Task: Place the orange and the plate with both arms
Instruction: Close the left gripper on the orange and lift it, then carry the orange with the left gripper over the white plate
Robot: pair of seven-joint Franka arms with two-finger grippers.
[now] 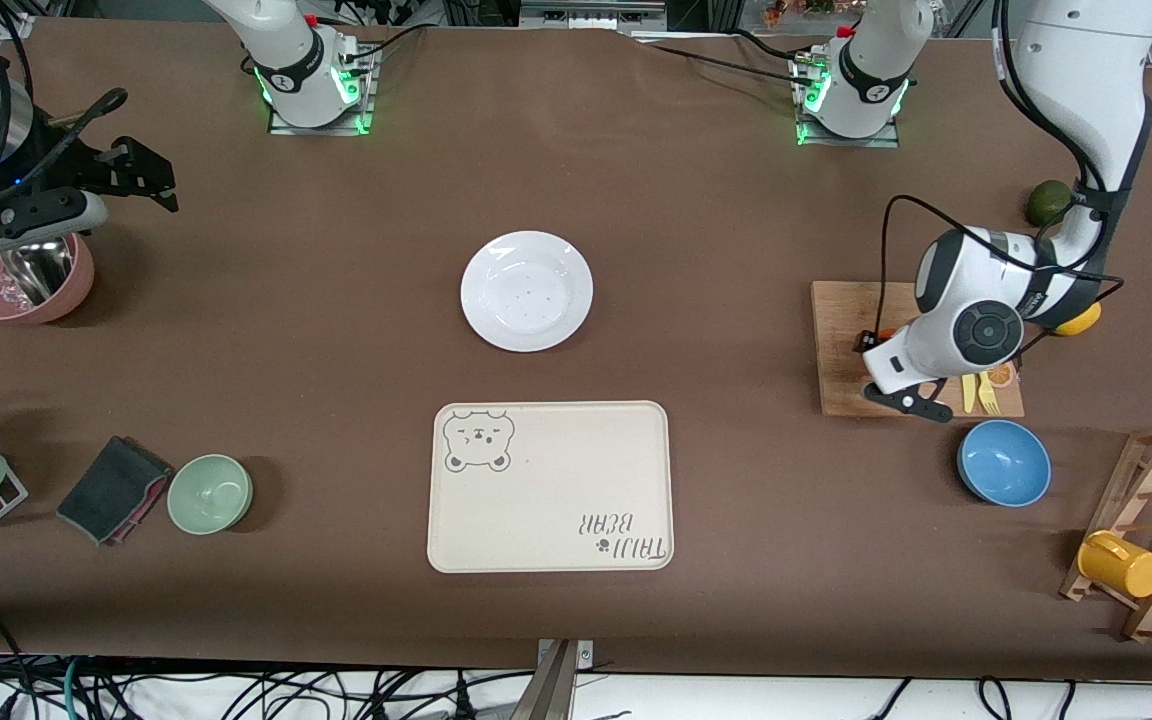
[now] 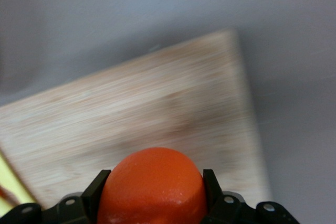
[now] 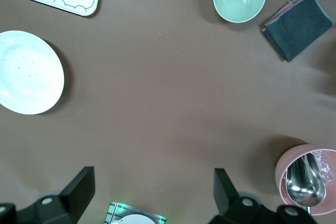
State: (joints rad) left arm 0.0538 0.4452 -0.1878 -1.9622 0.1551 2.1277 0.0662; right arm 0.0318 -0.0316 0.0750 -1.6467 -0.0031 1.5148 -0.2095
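The tray lies nearest the front camera at mid-table. Farther back, the white plate sits alone at the centre, untouched. Toward the left arm's end, the left arm bends down from its base with its wrist folded low over the wooden board. The left gripper has its fingers clenched on either side of the orange, just above the board. The right arm waits high over the pink bowl at its end of the table, the right gripper spread wide and holding nothing.
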